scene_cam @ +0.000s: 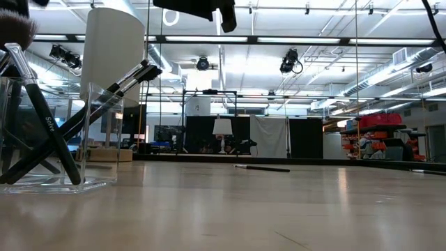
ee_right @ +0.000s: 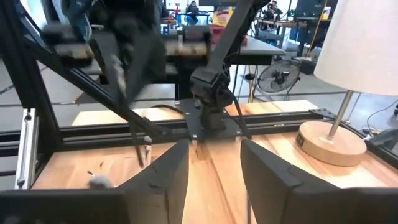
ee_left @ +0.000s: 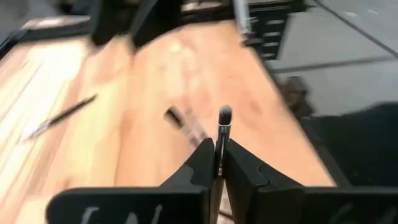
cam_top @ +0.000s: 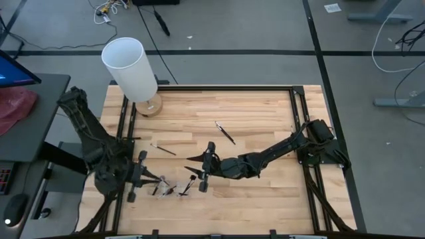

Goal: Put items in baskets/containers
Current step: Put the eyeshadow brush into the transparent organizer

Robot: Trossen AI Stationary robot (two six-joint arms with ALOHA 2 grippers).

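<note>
Left gripper (ee_left: 217,163) is clamped on one brush (ee_left: 222,134) beside the clear tray (scene_cam: 90,183); right gripper (cam_top: 199,174) stands open, empty, over it. Several brushes are already in the tray; two brushes (cam_top: 224,132) remain on the tabletop (cam_top: 252,113).

Grey floor (cam_top: 265,33) with cables, ceiling lights (scene_cam: 202,64) overhead.

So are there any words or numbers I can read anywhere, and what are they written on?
White lettering on the handle of a dark brush standing in the clear container: too small to read for sure.
Pale marks on the black plate below the left gripper fingers: blurred and cut off, unreadable.
Paper on the floor beyond the table: too small to read.
Nothing else readable.
</note>
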